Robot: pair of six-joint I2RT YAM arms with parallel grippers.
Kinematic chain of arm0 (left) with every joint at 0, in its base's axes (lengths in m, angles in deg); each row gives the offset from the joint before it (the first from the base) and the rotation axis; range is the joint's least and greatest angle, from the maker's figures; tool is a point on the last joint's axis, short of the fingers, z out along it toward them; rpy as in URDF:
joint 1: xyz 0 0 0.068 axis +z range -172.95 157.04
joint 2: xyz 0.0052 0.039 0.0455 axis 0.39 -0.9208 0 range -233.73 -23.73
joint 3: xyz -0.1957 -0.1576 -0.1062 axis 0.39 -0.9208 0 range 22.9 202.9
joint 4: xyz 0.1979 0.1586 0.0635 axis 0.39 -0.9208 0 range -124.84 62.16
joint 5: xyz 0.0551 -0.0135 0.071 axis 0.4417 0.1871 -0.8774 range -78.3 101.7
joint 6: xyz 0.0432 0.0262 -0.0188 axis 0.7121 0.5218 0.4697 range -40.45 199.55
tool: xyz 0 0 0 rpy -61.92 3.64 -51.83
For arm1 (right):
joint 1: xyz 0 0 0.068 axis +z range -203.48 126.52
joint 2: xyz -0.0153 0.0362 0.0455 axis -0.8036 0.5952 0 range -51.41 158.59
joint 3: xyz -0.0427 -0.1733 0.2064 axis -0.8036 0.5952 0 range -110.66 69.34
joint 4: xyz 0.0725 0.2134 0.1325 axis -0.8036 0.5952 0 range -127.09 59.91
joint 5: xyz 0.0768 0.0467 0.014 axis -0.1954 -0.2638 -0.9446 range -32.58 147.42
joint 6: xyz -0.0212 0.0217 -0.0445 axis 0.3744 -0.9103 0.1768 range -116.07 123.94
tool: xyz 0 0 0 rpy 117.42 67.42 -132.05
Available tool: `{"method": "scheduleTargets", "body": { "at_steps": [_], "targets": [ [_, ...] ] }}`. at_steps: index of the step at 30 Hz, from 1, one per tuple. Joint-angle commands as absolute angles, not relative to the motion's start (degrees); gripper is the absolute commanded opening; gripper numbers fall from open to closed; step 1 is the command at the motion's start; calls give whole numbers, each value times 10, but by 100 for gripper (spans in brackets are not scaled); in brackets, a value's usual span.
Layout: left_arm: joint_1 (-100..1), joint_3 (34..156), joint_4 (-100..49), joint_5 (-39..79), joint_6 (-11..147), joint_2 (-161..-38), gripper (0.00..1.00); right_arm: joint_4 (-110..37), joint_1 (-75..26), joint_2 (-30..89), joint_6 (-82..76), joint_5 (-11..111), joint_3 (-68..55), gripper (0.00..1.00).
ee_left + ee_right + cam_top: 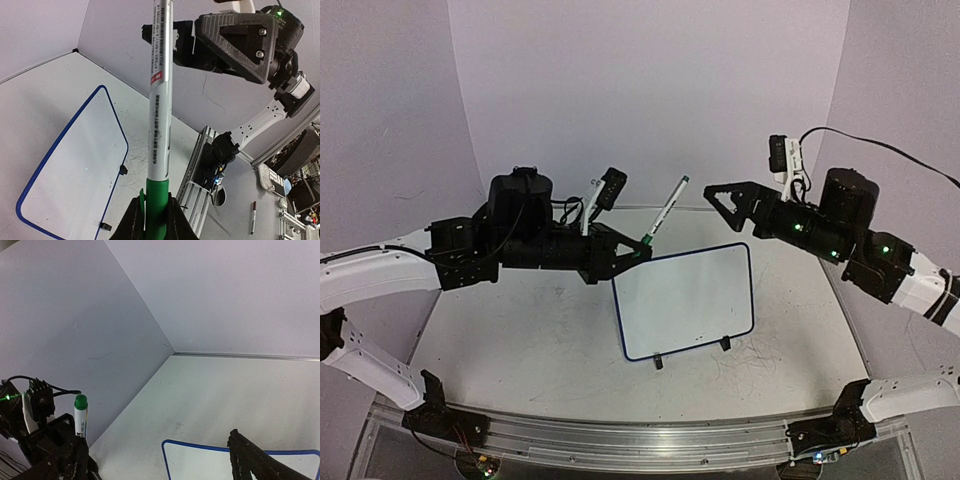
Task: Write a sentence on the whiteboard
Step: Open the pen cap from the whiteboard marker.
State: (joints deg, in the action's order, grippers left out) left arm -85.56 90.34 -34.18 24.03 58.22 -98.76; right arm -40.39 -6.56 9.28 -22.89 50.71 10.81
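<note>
Marker (665, 210) pinched in left gripper (638, 250) near whiteboard (686, 300) far-left corner | right gripper (712, 194) aloft, jaw state unclear

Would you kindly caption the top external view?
Left claw holds a green-and-white marker beside the blank blue-rimmed whiteboard.

1. a small whiteboard (686, 300) with a blue rim lies flat, with two black clips on its near edge, in the middle of the table (520, 340).
2. the left gripper (634, 251), just left of the board's far left corner, clamps a green-tipped marker (666, 211) that points up and to the right.
3. the right gripper (714, 196) hangs above the board's far edge, not touching it.
</note>
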Motion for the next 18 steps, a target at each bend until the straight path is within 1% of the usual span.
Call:
{"method": "scheduleTargets", "body": {
  "at_steps": [1,5,9,16,18],
  "targets": [
    [-854,967,-446,244,652,-995,0,-283,-68,81,-121,477,17,98],
    [-854,1000,-488,259,684,-1010,0,-165,-69,153,-103,373,-89,98],
    [-854,1024,-522,275,699,-1019,0,-110,-70,200,-113,289,-148,97],
    [-854,1025,-535,321,699,-1016,0,-91,-70,255,-124,189,-187,86],
    [-855,1025,-535,325,696,-1015,0,-89,-70,273,-117,147,-188,80]
  ]
}}
